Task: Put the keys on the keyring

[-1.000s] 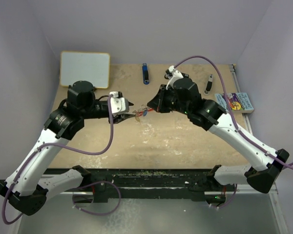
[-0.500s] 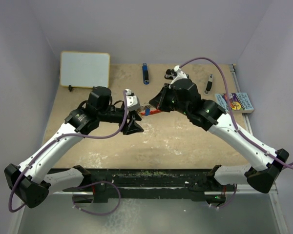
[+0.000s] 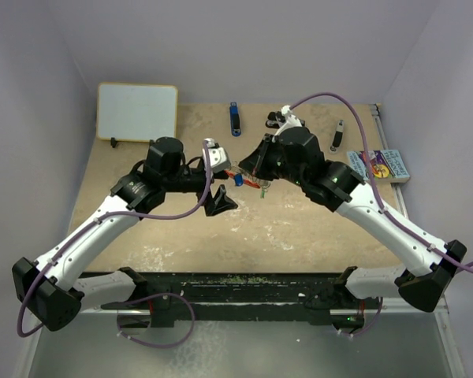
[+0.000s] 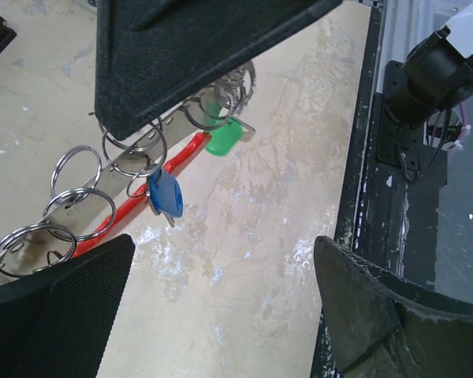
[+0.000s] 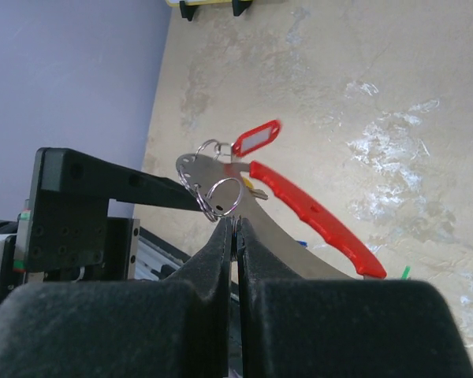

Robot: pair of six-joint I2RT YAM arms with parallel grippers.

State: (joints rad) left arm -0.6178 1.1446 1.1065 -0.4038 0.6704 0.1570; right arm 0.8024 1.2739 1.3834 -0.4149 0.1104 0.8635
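Observation:
My right gripper (image 5: 235, 224) is shut on the keyring (image 5: 315, 216), a red crescent clip on a silvery plate with several wire rings, and holds it above the table. A red-tagged key (image 5: 256, 138) hangs at its far end. In the left wrist view the keyring (image 4: 142, 201) runs under the right gripper's black finger (image 4: 189, 47), carrying a blue-tagged key (image 4: 165, 193) and a green-tagged key (image 4: 223, 138). My left gripper (image 4: 221, 260) is open wide just below and beside it, with only bare table between its fingers. From above, the left gripper (image 3: 219, 178) and the right gripper (image 3: 248, 169) face each other with the keyring (image 3: 246, 179) between them.
A whiteboard (image 3: 137, 111) stands at the back left. A blue-and-black stick (image 3: 234, 120), a small black object (image 3: 274, 120) and a dark pen-like piece (image 3: 338, 135) lie along the back. A colourful booklet (image 3: 382, 165) sits at the right edge. A black rail (image 4: 394, 157) borders the table's near side.
My left arm has swung right and down to the keyring, and its jaws have opened wide. The right gripper stayed shut on the keyring, barely shifting.

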